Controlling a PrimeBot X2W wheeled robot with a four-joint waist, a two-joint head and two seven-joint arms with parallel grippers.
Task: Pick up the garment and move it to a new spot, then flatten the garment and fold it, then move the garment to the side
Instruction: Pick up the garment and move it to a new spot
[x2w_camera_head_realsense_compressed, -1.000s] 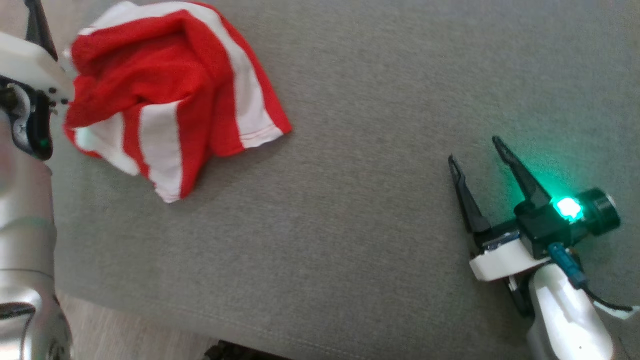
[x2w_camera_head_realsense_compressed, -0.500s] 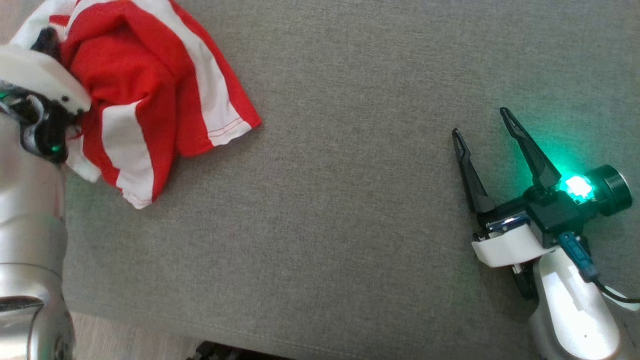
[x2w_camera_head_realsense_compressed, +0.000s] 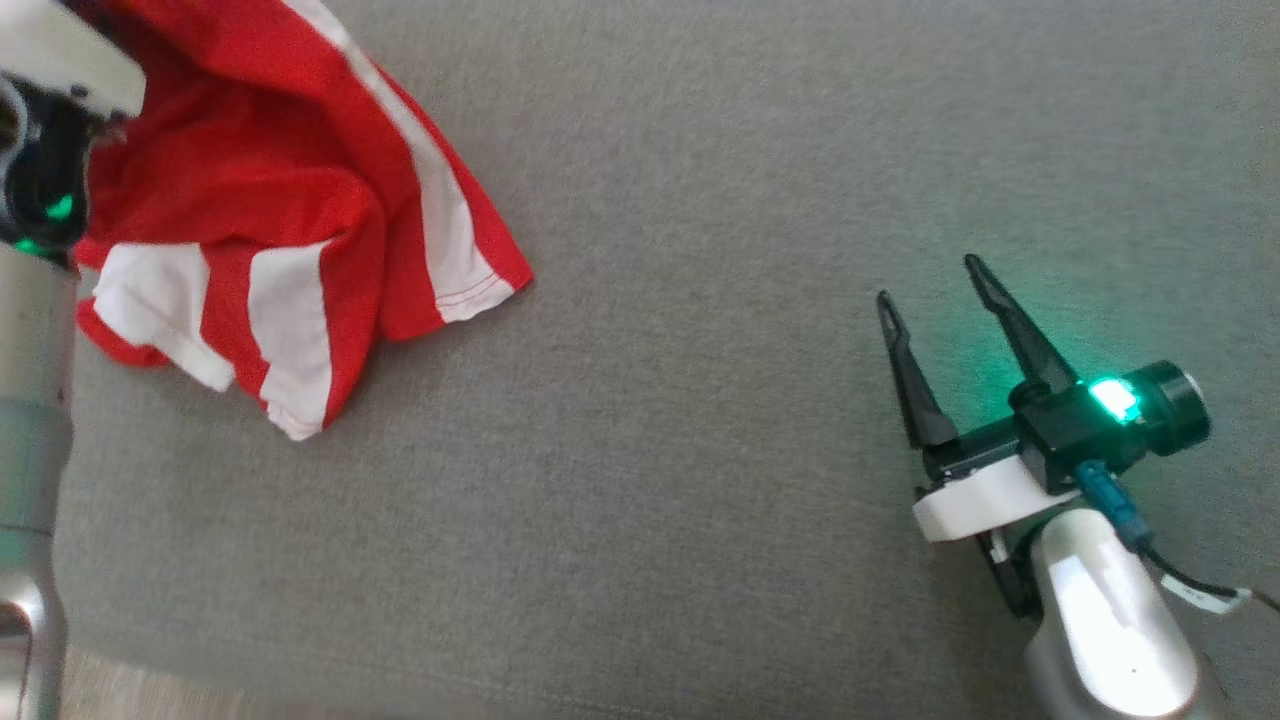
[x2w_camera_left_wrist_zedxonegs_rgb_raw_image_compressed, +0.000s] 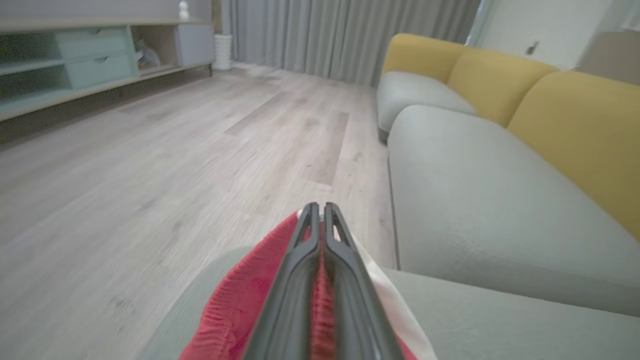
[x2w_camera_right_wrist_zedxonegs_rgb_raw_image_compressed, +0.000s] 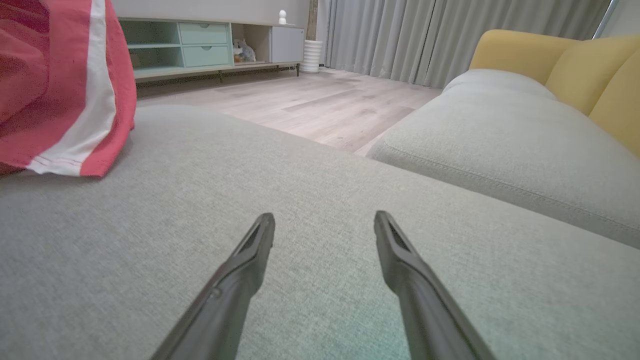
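**Striped garment newly gripped at the grey cushion's left end**

Head view: A red-and-white striped garment (x2w_camera_head_realsense_compressed: 270, 200) is seen bunched at the far left of the grey cushion (x2w_camera_head_realsense_compressed: 700, 480), drawn up toward the left arm (x2w_camera_head_realsense_compressed: 30, 400) at the cushion's left edge. A second ago the heap sat rounder. Now its upper part is stretched upward, while the striped hem appears to rest on the cushion, though contact cannot be confirmed under the folds. The framing has shifted too, so part of that difference is owed to the camera. The right gripper (x2w_camera_head_realsense_compressed: 928, 282) is held low over the cushion's near right part, well apart from the garment, its fingers spread with nothing between them.

Left wrist view: The left gripper (x2w_camera_left_wrist_zedxonegs_rgb_raw_image_compressed: 318, 210) is shown pressed together on red fabric, which bulges out on both sides of the fingers. A second ago it was wide apart, so the grasp has only just been made and the lift is judged to be starting. Carrying, flattening and folding remain.

Right wrist view: The garment's hem is seen at the cushion's left, far from the spread fingers.

No brand, label or writing can be read.
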